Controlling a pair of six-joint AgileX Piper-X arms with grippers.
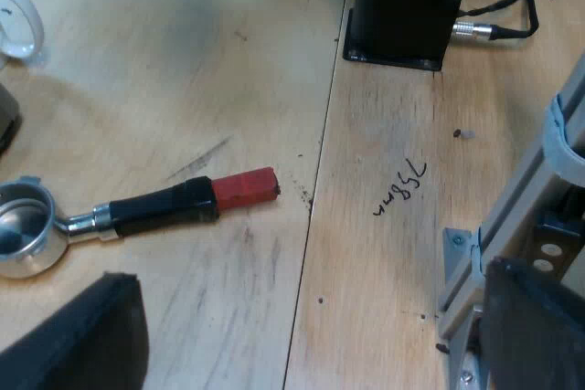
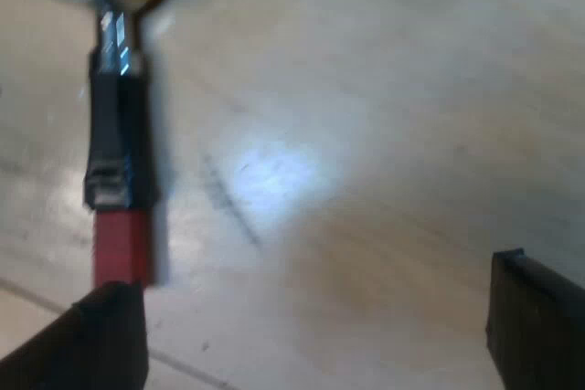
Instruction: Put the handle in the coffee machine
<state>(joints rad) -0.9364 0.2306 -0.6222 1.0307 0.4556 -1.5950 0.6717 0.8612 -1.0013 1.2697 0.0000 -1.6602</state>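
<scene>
Currently, from the left wrist view, the holder [image 1: 101, 218] lies flat on the desk [image 1: 183, 70], loose and well apart from any machine. Its metal basket [image 1: 23, 230] faces up. Its dark handle [image 1: 164, 207] runs from the basket toward a seam [image 1: 315, 180] between two desk boards. The red end [image 1: 245, 188] stops just short of that seam. The left gripper [image 1: 311, 317] hangs over the desk near the holder, released. Its fingers [image 1: 91, 335] stand wide apart with nothing between them and are not touching the holder. Beyond the seam there is a pen scribble [image 1: 400, 184] on the wood. Farther off stands a black block [image 1: 407, 6]. A metal frame [image 1: 512, 216] runs along the desk's edge close to one finger. A white rim [image 1: 20, 29] shows far beyond the basket; what it belongs to cannot be told.

From the right wrist view, the same holder lies lengthwise on the desk, with the basket at the far end and the red end nearest. The right gripper [image 2: 311, 317] is also released, and bare desk lies between its spread fingers [image 2: 539, 321]. One fingertip sits right at the red end. Whether it touches cannot be told. The other finger is well apart from the handle.
</scene>
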